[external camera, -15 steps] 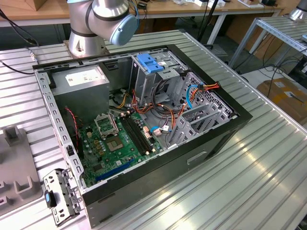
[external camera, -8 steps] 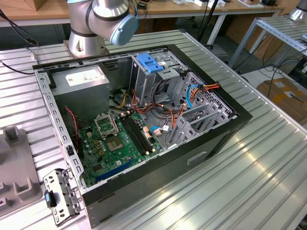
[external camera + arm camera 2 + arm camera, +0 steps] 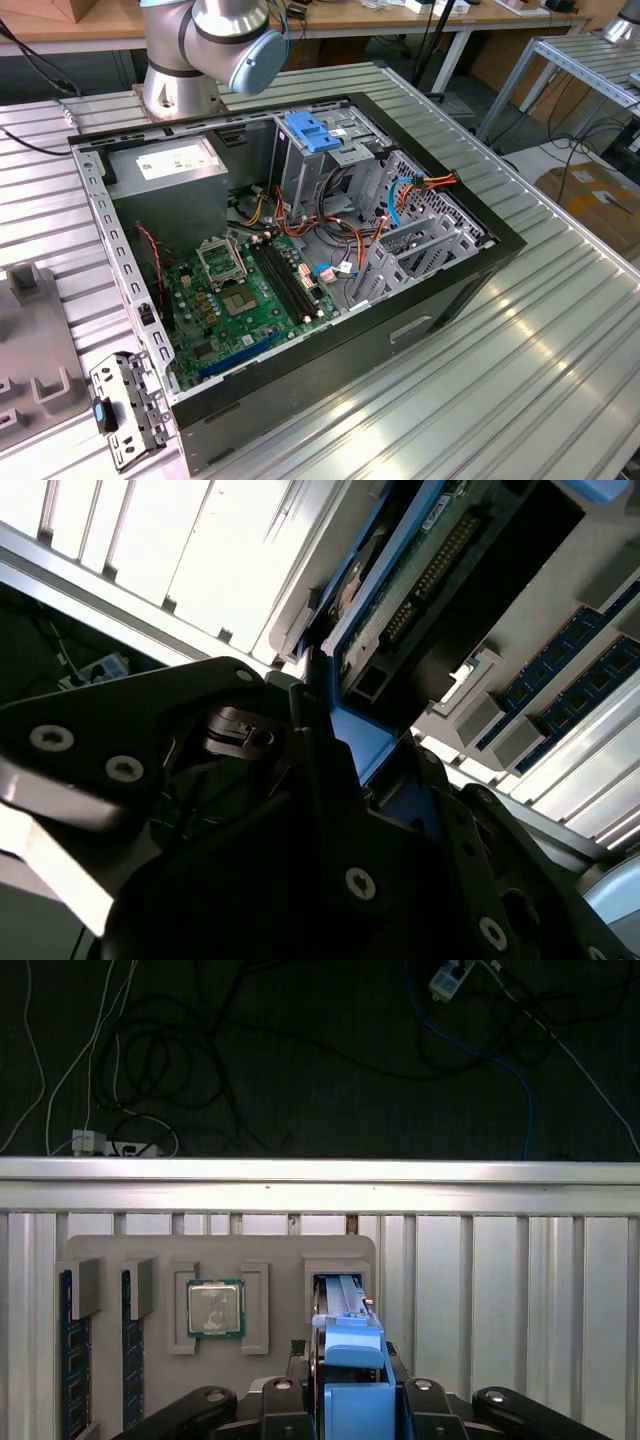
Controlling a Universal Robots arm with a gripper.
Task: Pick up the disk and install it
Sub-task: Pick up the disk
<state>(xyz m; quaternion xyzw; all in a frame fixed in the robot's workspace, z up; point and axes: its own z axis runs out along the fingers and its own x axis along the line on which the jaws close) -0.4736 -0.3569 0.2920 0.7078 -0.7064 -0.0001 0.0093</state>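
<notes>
The disk (image 3: 343, 1322), a dark drive with bright blue rails, stands on edge in a slot of the grey parts tray (image 3: 270, 1250). In both wrist views my gripper (image 3: 352, 1405) is shut on its near end, a dark finger pressed against each blue rail. The second wrist view shows the disk (image 3: 425, 575) from close up, with its green circuit board and a blue rail running down into my gripper (image 3: 365, 742). In the exterior view the open computer case (image 3: 470, 280) lies on the ribbed metal table, and the arm's base (image 3: 215, 45) stands behind it.
A processor chip (image 3: 215, 1308) and two memory sticks (image 3: 70, 1360) lie in other tray recesses. Inside the case are a grey drive cage with a light blue handle (image 3: 313, 132), loose cables (image 3: 400, 195) and the motherboard (image 3: 235, 300). A perforated bracket (image 3: 125, 410) lies beside the case.
</notes>
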